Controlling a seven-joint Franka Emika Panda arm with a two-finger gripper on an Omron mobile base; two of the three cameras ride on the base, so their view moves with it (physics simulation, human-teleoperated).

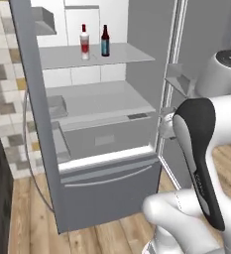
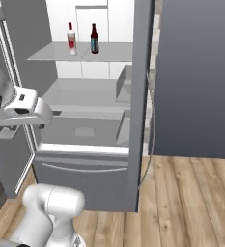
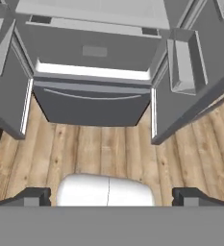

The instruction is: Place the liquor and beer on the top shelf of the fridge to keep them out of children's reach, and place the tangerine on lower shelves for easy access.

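Already the liquor (image 1: 85,42) and beer (image 1: 105,40) stood upright side by side on the fridge's (image 1: 137,59) top shelf (image 1: 122,55), presumably beyond children's reach, while the claw (image 3: 111,196) hung empty, jaws apart, facing the floor.

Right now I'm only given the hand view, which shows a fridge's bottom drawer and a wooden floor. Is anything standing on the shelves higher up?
Observer: Yes, the liquor and the beer stand upright on the top shelf.
Operator: Are the two touching?
Observer: No, a small gap separates them. The liquor is on the left in both base views.
Operator: And what is beside the fridge?
Observer: A patterned tiled wall shows past its open door in the left base view.
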